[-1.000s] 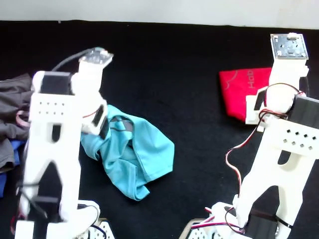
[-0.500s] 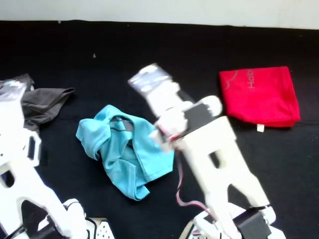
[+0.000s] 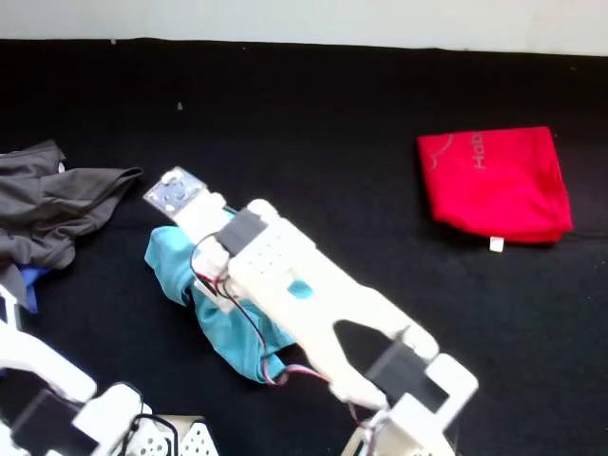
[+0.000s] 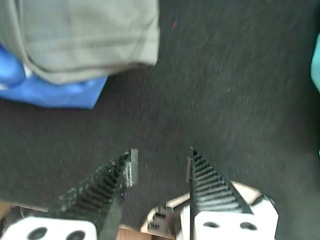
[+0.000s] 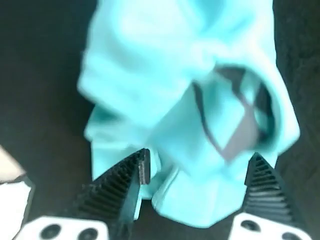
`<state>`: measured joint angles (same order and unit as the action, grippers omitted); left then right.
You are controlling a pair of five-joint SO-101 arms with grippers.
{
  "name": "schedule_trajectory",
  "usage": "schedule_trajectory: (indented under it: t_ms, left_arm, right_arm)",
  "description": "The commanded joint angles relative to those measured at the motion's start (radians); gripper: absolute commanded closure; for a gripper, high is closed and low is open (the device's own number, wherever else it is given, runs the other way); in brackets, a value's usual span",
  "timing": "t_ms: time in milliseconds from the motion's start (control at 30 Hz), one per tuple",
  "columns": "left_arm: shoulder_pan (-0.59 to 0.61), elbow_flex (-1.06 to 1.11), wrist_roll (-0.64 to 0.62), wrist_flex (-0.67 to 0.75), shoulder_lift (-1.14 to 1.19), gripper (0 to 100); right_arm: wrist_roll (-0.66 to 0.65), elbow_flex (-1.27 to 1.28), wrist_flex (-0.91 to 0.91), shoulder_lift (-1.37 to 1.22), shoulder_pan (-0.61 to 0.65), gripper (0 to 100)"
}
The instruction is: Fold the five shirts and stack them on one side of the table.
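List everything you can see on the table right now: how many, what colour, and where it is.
red shirt: one, red, folded flat, far right of the table.
teal shirt: one, teal, crumpled left of centre, partly under the right arm.
grey shirt: one, grey, crumpled at the left edge.
blue shirt: one, blue, showing from under the grey shirt.
table: one, black surface.
left gripper: one, black fingers, open over bare table near the grey and blue shirts.
right gripper: one, black fingers, open over the teal shirt.
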<state>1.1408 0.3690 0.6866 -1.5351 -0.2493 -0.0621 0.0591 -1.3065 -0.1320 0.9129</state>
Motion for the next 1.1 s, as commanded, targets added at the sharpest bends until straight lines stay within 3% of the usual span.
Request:
schedule_trajectory:
  t_ms: [0,267,500,667,833,1067]
  left_arm:
    - [0.031,-0.163,0.008,-0.098,0.079,83]
    - [0.047,-0.286,0.008,-0.141,0.163,83]
    - [-0.019,-0.285,0.008,-0.141,0.194,83]
    - [-0.042,-0.291,0.008,-0.133,0.214,83]
    - [-0.038,-0.294,0.008,-0.132,0.246,83]
    - [-0.036,-0.294,0.008,-0.132,0.292,83]
  right_arm:
    - [0.006,-0.061,0.061,-0.119,-0.097,70.1]
    - [0.005,-0.237,0.114,-0.272,-0.495,70.1]
    - [0.005,-0.383,0.062,-0.278,-0.642,70.1]
    - [0.005,-0.561,-0.196,-0.277,-0.578,70.1]
    - [0.005,-0.716,-0.417,-0.278,-0.398,70.1]
    - [0.005,-0.739,-0.418,-0.311,-0.137,70.1]
